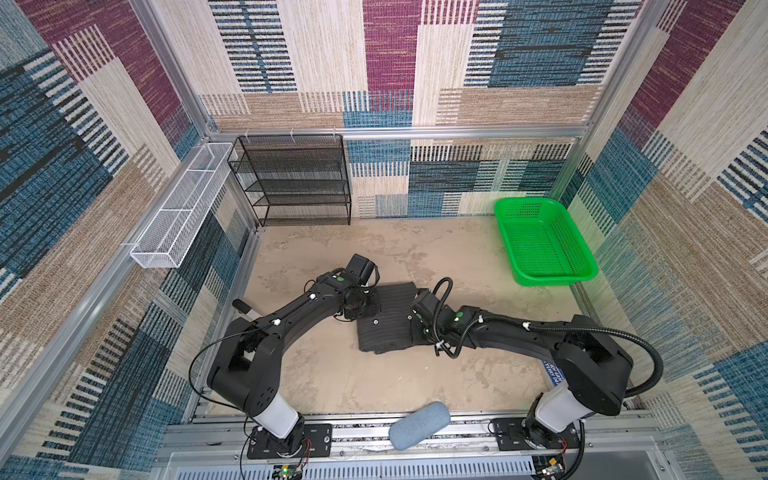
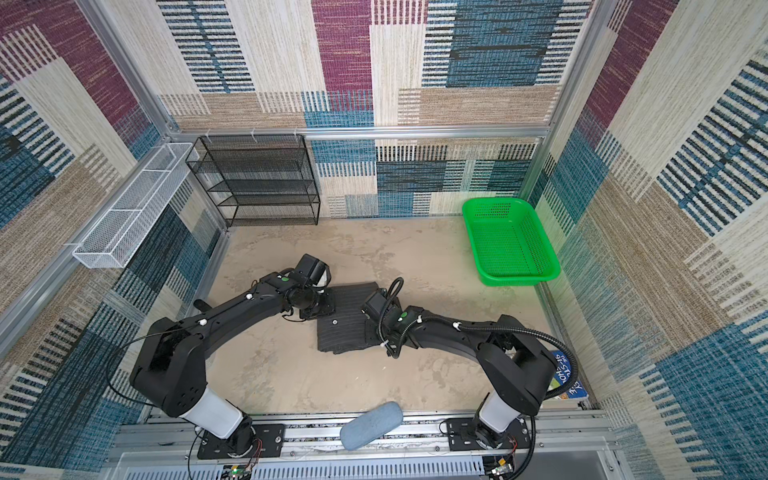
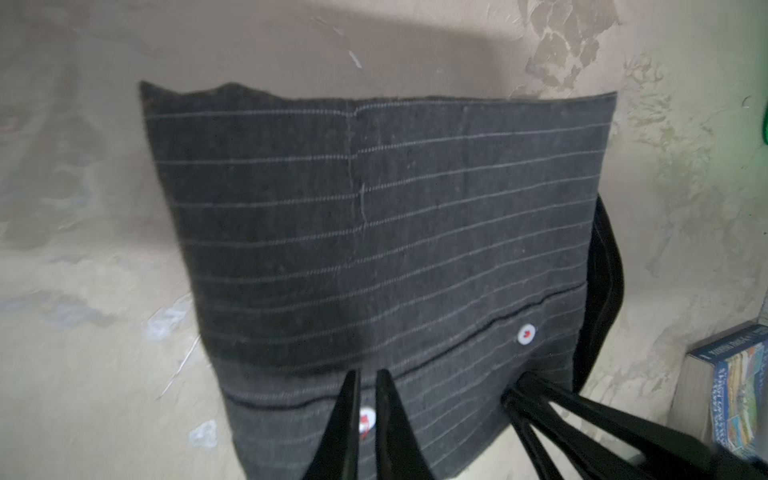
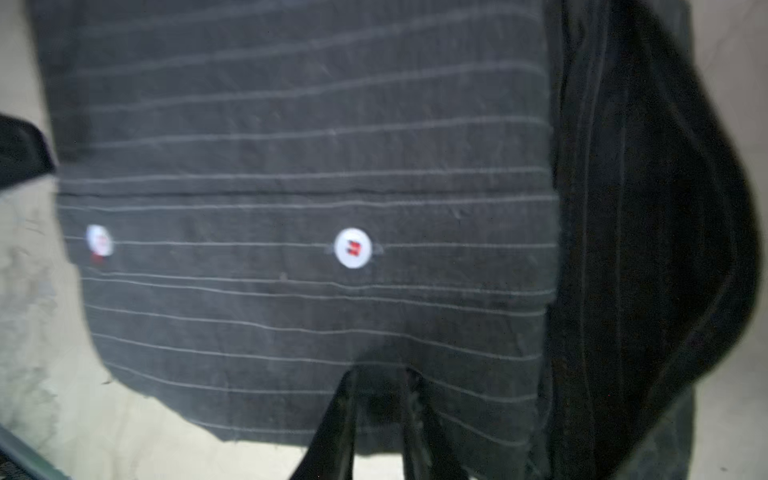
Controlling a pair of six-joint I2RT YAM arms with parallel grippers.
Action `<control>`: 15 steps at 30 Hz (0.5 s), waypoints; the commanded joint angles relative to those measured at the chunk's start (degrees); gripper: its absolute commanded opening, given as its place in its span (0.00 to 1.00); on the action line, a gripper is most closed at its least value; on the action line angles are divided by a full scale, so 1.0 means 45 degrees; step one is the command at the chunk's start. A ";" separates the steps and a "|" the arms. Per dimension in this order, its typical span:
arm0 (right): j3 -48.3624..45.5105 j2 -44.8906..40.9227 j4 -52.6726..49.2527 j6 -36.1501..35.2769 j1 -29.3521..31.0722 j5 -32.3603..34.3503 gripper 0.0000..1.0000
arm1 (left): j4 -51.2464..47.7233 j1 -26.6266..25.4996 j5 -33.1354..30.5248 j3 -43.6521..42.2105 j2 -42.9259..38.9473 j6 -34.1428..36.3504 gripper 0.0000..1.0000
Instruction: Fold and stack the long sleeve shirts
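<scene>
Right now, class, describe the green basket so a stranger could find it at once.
Start at the table. At its far right corner sits the basket. It alone is bright green perforated plastic; the rack and tray far left are black and white wire.

**Pretty clearly a robotics lab test cell, not a home**

The whole thing was a boxed-in rig. Aluminium frame posts [image 1: 175,70] held up walls lined with patchwork carpet tiles [image 1: 390,50] in blue, maroon and beige. Two black robot arms, left [image 1: 291,311] and right [image 1: 519,336], were bolted to a metal rail [image 1: 357,436] along the front, with loose wiring and a small circuit board [image 1: 286,471] on show. The work surface was a mottled beige tabletop [image 1: 332,374]. Props sat round the edges: a black mesh shelf rack [image 1: 291,178], a white wire basket [image 1: 183,208] hung on the side rail and a green plastic basket [image 1: 544,245].
</scene>
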 commanded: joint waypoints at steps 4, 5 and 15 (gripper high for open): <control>-0.1724 -0.0032 0.1016 0.0328 -0.0717 -0.0186 0.21 | 0.1864 0.0007 0.1212 -0.0836 0.0911 -0.0530 0.07; -0.1805 -0.0087 0.0992 0.0208 -0.0906 -0.0053 0.21 | 0.2067 -0.0013 0.1290 -0.1121 0.0895 -0.0650 0.07; 0.0249 0.0004 0.0649 -0.3891 -0.3828 0.0685 0.20 | 0.2584 -0.1373 0.0575 -0.3884 -0.1724 -0.2703 0.06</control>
